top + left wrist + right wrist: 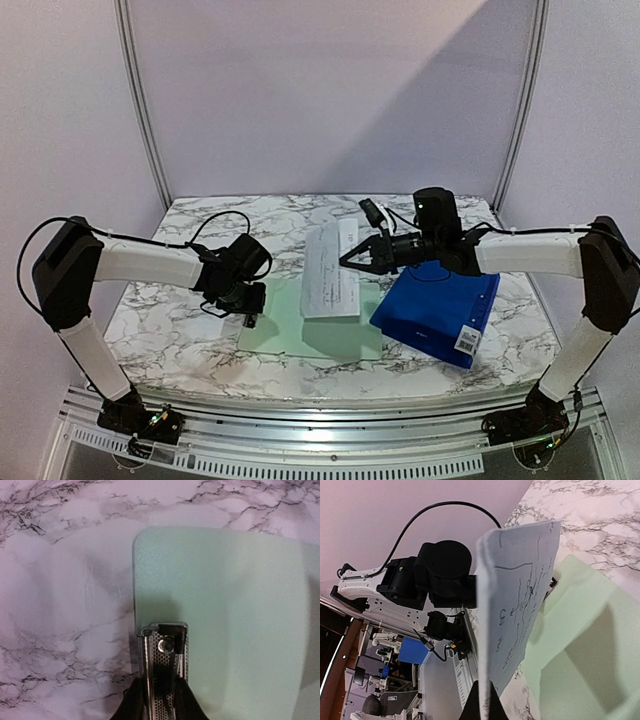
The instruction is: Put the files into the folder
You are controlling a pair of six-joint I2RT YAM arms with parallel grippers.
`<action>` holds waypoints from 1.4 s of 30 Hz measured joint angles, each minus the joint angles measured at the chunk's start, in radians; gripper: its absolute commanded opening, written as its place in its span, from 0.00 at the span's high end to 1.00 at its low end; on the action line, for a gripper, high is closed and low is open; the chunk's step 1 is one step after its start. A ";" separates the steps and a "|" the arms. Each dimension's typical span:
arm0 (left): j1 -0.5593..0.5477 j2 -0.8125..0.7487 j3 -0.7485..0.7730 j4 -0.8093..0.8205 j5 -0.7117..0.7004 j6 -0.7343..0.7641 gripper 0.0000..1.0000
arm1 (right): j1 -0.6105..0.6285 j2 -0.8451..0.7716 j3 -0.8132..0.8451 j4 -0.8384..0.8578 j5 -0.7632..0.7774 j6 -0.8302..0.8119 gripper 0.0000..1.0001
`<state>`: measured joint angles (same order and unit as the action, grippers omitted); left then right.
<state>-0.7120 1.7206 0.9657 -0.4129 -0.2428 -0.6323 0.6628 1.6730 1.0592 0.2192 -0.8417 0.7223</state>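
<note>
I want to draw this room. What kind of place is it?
Likely a robot lab: two robot arms bolted at a marble-patterned table, and the right wrist view shows more equipment behind.

Two papers — one pale-green sheet point(300, 325), one printed white slip point(330, 270) — one blue folder point(435, 305), two arms point(140, 262) point(530, 252).

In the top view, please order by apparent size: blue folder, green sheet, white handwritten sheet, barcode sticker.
1. green sheet and blue folder, about alike
2. white handwritten sheet, raised nearer camera
3. barcode sticker
</note>
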 measured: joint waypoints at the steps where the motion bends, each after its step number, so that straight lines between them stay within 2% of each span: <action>1: 0.000 0.000 0.000 0.000 0.000 0.000 1.00 | 0.010 0.011 0.000 0.031 -0.005 0.018 1.00; 8: 0.001 -0.001 -0.001 0.002 0.003 0.000 1.00 | 0.042 0.111 0.002 0.230 -0.040 0.146 1.00; 21: 0.007 -0.011 -0.017 0.021 0.016 0.000 1.00 | 0.082 0.488 0.031 0.663 -0.109 0.556 1.00; 29: 0.014 -0.019 -0.026 0.033 0.031 0.000 1.00 | 0.085 0.509 0.064 0.553 -0.107 0.544 1.00; 35: 0.018 -0.020 -0.026 0.034 0.042 0.001 1.00 | 0.091 0.516 0.107 0.373 -0.060 0.442 1.00; 42: 0.022 -0.023 -0.029 0.037 0.060 0.001 1.00 | 0.092 0.557 0.140 0.269 -0.016 0.348 1.00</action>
<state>-0.6903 1.6981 0.9371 -0.3759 -0.1825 -0.6312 0.7547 2.2295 1.1988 0.4881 -0.8577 1.0706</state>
